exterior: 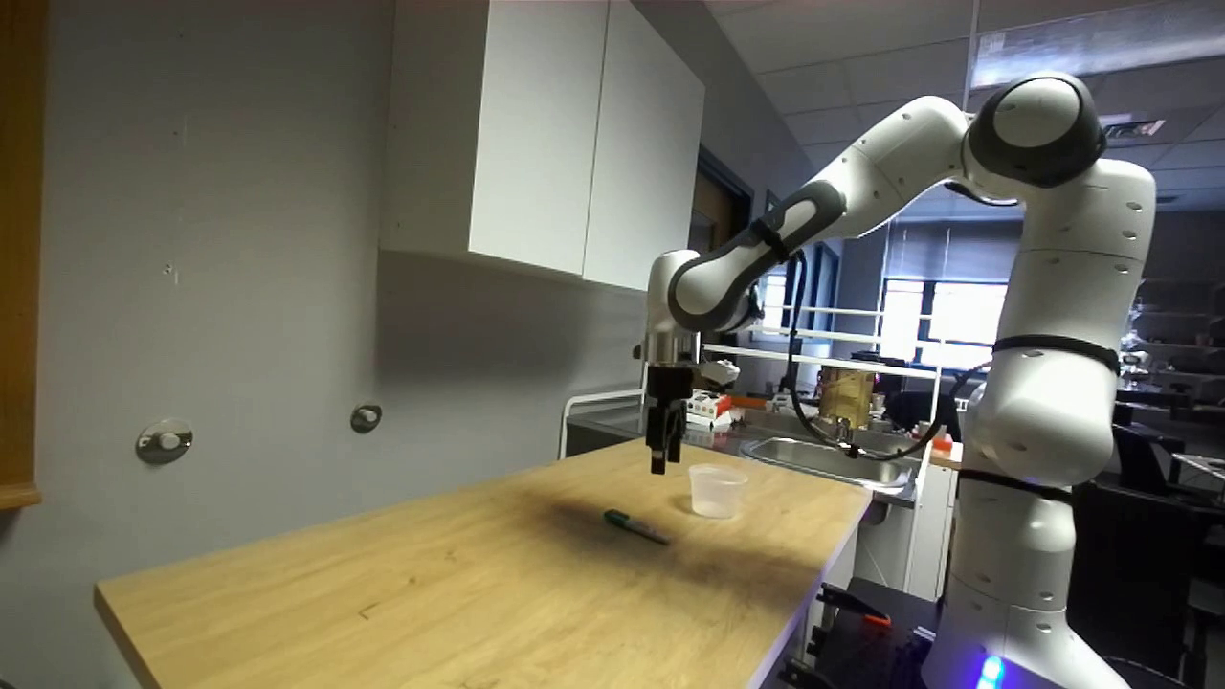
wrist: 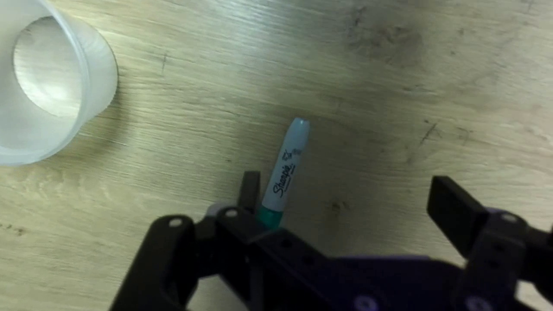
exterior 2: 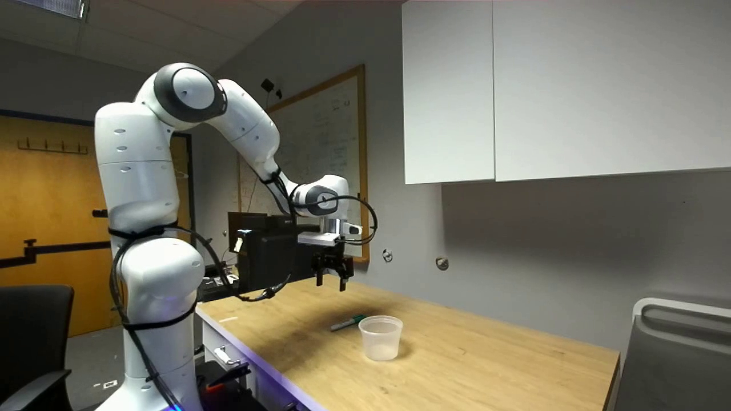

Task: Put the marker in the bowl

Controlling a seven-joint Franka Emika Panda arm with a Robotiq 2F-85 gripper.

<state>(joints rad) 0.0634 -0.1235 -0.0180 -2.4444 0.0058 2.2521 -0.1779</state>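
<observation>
Marker (wrist: 284, 172) lies on the tabletop (exterior: 383, 612), below the jaws (widely parted) and apart from them.

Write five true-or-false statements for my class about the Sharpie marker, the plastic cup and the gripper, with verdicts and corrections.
1. The Sharpie marker lies on the wooden tabletop. True.
2. The Sharpie marker is inside the plastic cup. False: it lies outside, apart from it.
3. The translucent plastic cup stands upright. True.
4. The Robotiq gripper is open. True.
5. The Robotiq gripper is holding the Sharpie marker. False: the marker lies on the wood and the gripper hangs above the tabletop.
</observation>
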